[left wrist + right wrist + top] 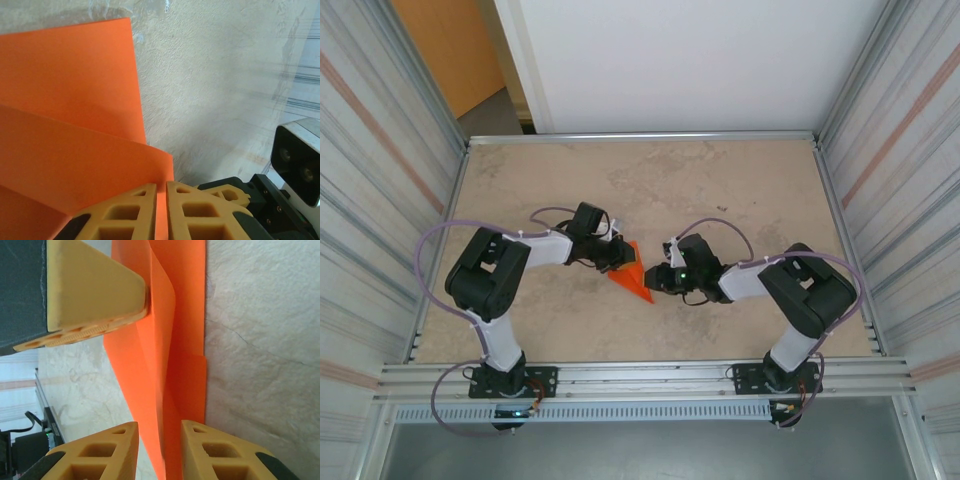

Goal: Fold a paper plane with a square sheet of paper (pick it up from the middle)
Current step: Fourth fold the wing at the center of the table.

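The square sheet of paper (633,276) is bright orange and folded into a narrow pointed shape with several layers, lying mid-table between the two arms. My left gripper (618,256) comes at it from the left. In the left wrist view its fingers (135,205) are shut on a raised flap of the paper (75,150). My right gripper (657,281) sits at the paper's right end. In the right wrist view its jaws (160,429) stand apart, with the paper's upright fold (165,365) passing loosely between them. A left finger (95,290) presses on the paper's far part.
The beige table (720,190) is framed by metal rails and corrugated walls (900,150). A dull orange-brown panel (445,50) stands beyond the back left corner. The right arm's wrist camera (297,160) is close by in the left wrist view.
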Tool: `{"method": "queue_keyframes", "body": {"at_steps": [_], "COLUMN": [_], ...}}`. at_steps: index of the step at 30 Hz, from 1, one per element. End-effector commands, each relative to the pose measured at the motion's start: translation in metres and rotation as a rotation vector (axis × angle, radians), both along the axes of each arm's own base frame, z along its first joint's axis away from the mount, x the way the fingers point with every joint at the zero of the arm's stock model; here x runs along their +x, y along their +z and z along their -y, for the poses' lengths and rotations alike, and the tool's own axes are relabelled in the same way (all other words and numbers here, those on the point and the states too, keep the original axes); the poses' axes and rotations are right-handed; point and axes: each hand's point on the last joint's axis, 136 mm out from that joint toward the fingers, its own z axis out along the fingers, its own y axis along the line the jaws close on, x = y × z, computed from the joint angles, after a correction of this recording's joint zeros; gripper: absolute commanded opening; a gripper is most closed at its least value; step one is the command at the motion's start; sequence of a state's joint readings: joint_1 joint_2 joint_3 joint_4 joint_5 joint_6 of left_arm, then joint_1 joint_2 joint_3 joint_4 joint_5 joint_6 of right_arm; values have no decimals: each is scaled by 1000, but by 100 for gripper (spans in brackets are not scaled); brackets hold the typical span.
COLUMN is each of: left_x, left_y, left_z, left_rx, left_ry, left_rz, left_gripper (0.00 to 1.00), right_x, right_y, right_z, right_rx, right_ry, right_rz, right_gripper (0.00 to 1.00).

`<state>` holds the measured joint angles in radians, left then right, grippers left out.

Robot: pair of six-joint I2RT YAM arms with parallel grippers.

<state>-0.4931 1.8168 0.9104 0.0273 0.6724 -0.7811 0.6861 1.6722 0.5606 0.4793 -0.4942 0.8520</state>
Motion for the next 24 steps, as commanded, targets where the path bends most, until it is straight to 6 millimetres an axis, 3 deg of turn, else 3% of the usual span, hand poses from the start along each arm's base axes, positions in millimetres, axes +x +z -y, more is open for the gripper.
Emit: {"method": "queue_keyframes", "body": {"at_steps": [1, 11, 24], "left_x": [1, -1, -2], "left_y": [1, -1, -3], "left_z": [2, 2, 0], "left_rx": [3, 10, 16], "left_ry": [-22, -24, -24], "left_rz": [12, 8, 3], "left_gripper": [15, 15, 15], "right_x": [-14, -31, -35], "right_y": [-6, -6, -17], "right_z": [8, 8, 10], "right_rx": [-49, -88, -106], "right_ry": [22, 56, 52], "right_rz": [-13, -23, -56], "right_gripper": [27, 25, 14]}}
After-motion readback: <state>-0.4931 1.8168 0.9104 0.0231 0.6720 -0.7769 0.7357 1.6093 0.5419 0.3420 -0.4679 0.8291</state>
